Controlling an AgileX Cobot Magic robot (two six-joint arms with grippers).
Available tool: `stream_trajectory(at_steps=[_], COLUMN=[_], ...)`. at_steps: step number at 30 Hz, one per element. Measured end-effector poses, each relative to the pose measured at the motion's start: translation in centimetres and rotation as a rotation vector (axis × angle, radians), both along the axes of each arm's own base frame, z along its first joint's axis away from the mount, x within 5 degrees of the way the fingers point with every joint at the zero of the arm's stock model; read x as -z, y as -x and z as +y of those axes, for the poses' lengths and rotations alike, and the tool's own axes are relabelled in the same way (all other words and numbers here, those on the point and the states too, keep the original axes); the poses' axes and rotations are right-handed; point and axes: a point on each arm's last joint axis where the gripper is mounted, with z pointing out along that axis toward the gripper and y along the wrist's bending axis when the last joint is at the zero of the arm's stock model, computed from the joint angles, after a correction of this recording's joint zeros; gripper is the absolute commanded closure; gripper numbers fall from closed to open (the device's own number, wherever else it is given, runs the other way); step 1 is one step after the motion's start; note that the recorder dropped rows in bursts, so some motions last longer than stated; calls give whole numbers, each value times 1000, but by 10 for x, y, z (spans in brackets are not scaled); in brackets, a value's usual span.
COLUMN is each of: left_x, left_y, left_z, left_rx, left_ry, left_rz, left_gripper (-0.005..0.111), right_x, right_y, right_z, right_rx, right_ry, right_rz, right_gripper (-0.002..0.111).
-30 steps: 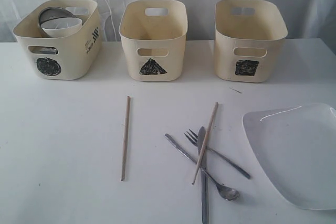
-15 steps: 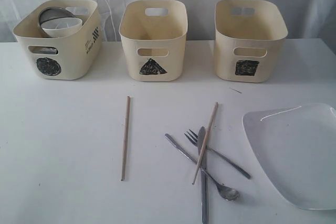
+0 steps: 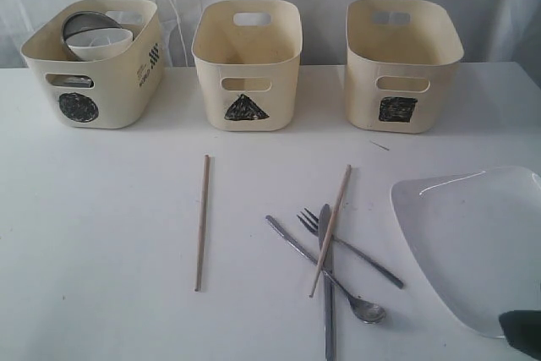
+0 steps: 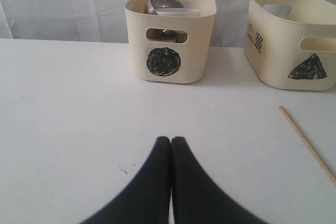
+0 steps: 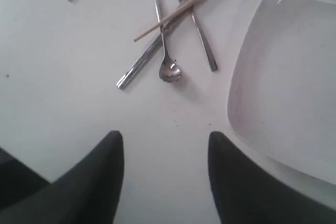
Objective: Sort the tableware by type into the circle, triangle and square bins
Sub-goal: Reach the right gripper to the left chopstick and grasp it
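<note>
The large white squarish plate (image 5: pixel 283 77) lies flat on the white surface (image 5: pixel 63 87), just beside the right fingers (image 5: pixel 100 177), which stand wide apart, empty. A steel spoon (image 5: pixel 169 69) lies just ahead of them. Left fingers (image 4: pixel 157 177) pressed together, empty. Step in hand: lining up a pick, probably the plate; its low rim calls for an edge grip, then the square-marked cream tub (image 3: pixel 402 63).

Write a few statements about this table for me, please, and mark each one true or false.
1. The circle bin holds a steel bowl and a white bowl. True.
2. The triangle bin stands between the circle bin and the square bin. True.
3. The fork lies in the circle bin. False: it lies on the table.
4. One chopstick lies across the knife. True.
5. The white plate is stacked on the white bowl. False: it lies on the table.
</note>
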Motion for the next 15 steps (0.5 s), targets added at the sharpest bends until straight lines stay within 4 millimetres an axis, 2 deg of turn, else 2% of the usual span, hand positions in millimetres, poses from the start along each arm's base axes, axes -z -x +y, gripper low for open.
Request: stream_trajectory(at_steps=[9, 12, 15], left_x=[0, 0, 0], left_y=[0, 0, 0], left_z=[0, 0, 0], left_rx=[0, 0, 0], left_ry=[0, 0, 0], left_rz=[0, 0, 0], left_gripper=[107, 107, 107], right_x=[0, 4, 8], right_y=[-78, -112, -135], right_z=[28, 44, 66], right_rx=[-36, -14, -13], right_ry=[108, 107, 117], right_rz=[167, 167, 174], right_gripper=[61, 61, 61])
